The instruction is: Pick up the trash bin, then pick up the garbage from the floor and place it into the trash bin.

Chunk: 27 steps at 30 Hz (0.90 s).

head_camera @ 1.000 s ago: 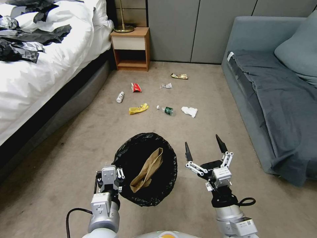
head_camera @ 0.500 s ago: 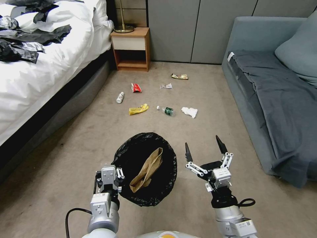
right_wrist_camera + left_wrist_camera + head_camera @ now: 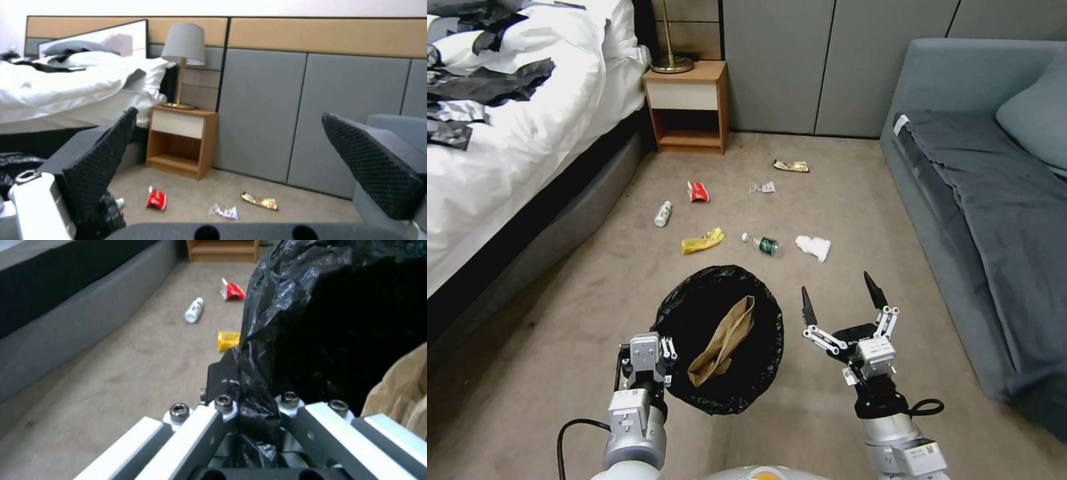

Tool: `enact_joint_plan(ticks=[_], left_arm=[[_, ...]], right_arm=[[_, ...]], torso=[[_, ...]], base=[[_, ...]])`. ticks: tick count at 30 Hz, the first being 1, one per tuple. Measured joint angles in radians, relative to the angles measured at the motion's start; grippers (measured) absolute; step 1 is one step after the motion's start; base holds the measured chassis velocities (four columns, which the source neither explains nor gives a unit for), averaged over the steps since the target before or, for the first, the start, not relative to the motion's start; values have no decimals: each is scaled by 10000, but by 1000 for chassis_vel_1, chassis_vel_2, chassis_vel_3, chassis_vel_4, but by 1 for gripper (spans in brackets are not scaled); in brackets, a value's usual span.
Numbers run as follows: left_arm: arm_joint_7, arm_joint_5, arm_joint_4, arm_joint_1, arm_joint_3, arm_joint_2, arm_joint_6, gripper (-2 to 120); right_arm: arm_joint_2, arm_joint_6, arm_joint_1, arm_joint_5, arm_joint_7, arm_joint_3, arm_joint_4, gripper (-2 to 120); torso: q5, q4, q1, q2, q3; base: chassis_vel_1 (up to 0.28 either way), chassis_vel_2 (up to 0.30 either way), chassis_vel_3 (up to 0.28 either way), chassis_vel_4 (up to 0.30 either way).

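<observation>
The trash bin [image 3: 694, 313] hangs in front of me, seen from above as a round opening lined with a crinkly black bag. A brown paper bag [image 3: 724, 340] lies inside it. My left gripper [image 3: 662, 357] is shut on the bin's near-left rim, with the bag pinched between its fingers [image 3: 225, 405]. My right gripper [image 3: 842, 299] is open and holds nothing, just right of the bin. Garbage lies on the carpet beyond: a white bottle [image 3: 662, 214], a red wrapper [image 3: 698, 192], a yellow wrapper [image 3: 702, 241], a green-labelled bottle [image 3: 764, 245] and a white tissue [image 3: 814, 247].
A bed [image 3: 507, 153] with black plastic sheets [image 3: 480, 73] runs along the left, and a grey sofa [image 3: 980, 200] along the right. A wooden nightstand [image 3: 686, 107] stands by the far wall. A clear wrapper [image 3: 762, 188] and a gold wrapper [image 3: 791, 166] lie farther back.
The whole view has shifted: the litter, nightstand and sofa sit lower and nearer, so the camera has moved forward. Both arms and the bin keep their places in the picture.
</observation>
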Motion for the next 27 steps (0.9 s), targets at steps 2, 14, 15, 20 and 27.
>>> enact_joint_plan(ticks=[2,14,15,20,27], left_arm=[[4,2,-2,0,-2,-1,-4,1],[5,1,0,1,-36,15,-45,1],[5,1,0,1,-36,15,-45,1],[2,-4,6,2,-54,9,-49,1],[1,-2,22,-2,-68,-7,-52,1]], right_arm=[[1,0,4,0,-4,0,2,100],[15,-153,217,222,-24,162,82,100],[15,-153,217,222,-24,162,82,100],[17,-81,239,224,-160,162,49,100],[23,302,270,233,-450,164,-17,100]], torso=[[2,2,0,0,0],[2,3,2,0,1],[2,3,2,0,1],[13,3,0,0,0],[0,3,3,0,4]], base=[[-339,337,335,-349],[-356,360,362,-366],[-349,341,341,-362],[-339,349,344,-339],[-307,290,292,-284]])
